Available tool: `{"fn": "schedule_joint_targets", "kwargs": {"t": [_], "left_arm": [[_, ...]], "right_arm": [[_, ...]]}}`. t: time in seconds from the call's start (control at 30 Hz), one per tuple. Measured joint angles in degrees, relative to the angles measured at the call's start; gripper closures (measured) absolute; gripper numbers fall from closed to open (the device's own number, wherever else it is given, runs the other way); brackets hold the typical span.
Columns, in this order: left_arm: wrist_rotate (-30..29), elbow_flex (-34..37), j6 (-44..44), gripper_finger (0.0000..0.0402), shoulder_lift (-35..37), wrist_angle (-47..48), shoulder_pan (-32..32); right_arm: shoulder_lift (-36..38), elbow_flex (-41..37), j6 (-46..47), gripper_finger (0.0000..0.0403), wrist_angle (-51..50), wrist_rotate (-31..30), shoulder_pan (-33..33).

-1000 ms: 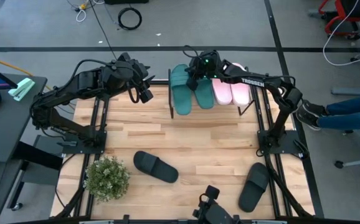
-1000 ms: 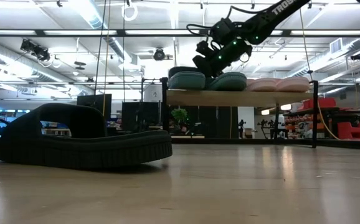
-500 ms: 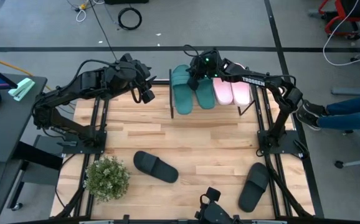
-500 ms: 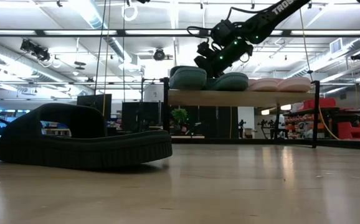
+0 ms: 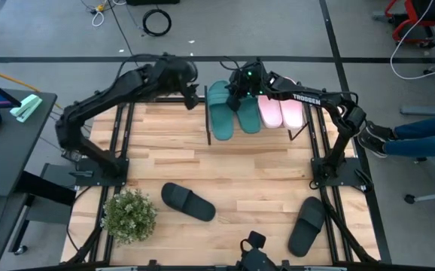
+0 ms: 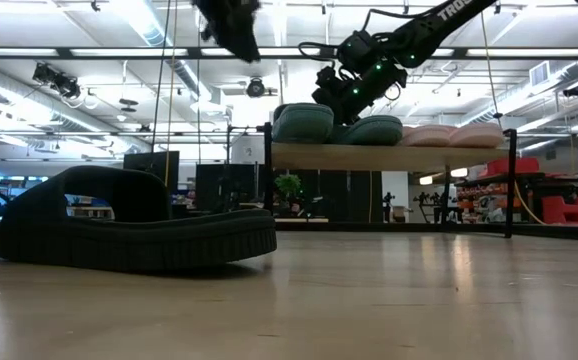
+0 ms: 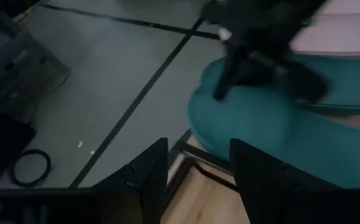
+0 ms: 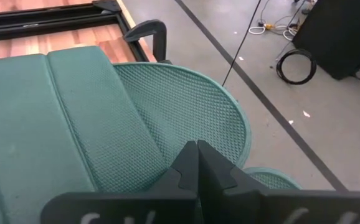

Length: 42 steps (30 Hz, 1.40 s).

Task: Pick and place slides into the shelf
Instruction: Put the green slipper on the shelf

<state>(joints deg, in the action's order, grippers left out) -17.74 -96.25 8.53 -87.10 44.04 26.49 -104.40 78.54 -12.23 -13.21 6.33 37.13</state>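
Note:
Two teal slides [image 5: 219,117] [image 5: 246,114] and two pale pink slides [image 5: 280,111] lie side by side, soles down, on the shelf [image 6: 389,157] at the table's far edge. One black slide [image 5: 188,201] rests on the tabletop near the middle of the near side. The other black slide [image 5: 308,226] rests at the near right. My right gripper [image 5: 234,96] is shut and sits low between the teal slides at their far ends. My left gripper [image 5: 193,95] is open, in the air just left of the shelf's far left corner, touching nothing. My right gripper [image 8: 197,149] has its shut fingertips against the left teal slide's toe end [image 8: 186,124], at the edge facing the other teal slide. The fingers come from above, slanting down from the table's right. The slide lies flat on the shelf top.
A small potted plant [image 5: 129,216] stands at the table's near left. The shelf's black wire legs [image 5: 207,124] rise at its left end, close to my left gripper. A person's legs and shoe [image 5: 379,135] show beyond the table's right edge. Bare wood lies between the shelf and the black slides.
My left arm has swung toward the table's right and far edge, from left of the shelf to its far left corner. My right gripper has stayed shut at the teal slides. The left teal slide has shifted slightly on the shelf top.

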Motion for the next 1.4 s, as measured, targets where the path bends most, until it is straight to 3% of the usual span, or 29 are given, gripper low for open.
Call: {"fn": "schedule_joint_targets", "kwargs": {"t": [0.07, 0.2, 0.27, 0.53, 1.07, 1.4], "left_arm": [[1.7, 0.0, 0.1, 0.0225, -2.0, -0.6, 2.3], [12.0, 0.0, 1.7, 0.0225, -6.7, -0.4, 6.3], [14.4, 0.0, 3.0, 0.0226, -9.0, -1.1, 7.2], [15.4, 0.0, 5.2, 0.0229, -15.3, -10.4, 7.6], [22.3, -0.3, 2.4, 0.0230, -23.4, -9.8, 7.7], [21.9, -0.2, 1.1, 0.0230, -23.8, -9.4, 8.4]], "right_arm": [[0.1, 0.0, 0.0, 0.0403, -0.1, 0.0, -0.1], [0.1, 0.0, 0.0, 0.0403, -0.2, 0.1, -0.1], [0.1, 0.0, 0.1, 0.0403, -0.2, 0.1, -0.1], [0.1, 0.0, 0.1, 0.0403, -0.2, 0.1, -0.1], [0.1, 0.0, 1.3, 0.0403, -0.3, 0.2, -0.2], [0.1, -0.1, 1.7, 0.0403, -0.8, 1.7, -0.2]]}}
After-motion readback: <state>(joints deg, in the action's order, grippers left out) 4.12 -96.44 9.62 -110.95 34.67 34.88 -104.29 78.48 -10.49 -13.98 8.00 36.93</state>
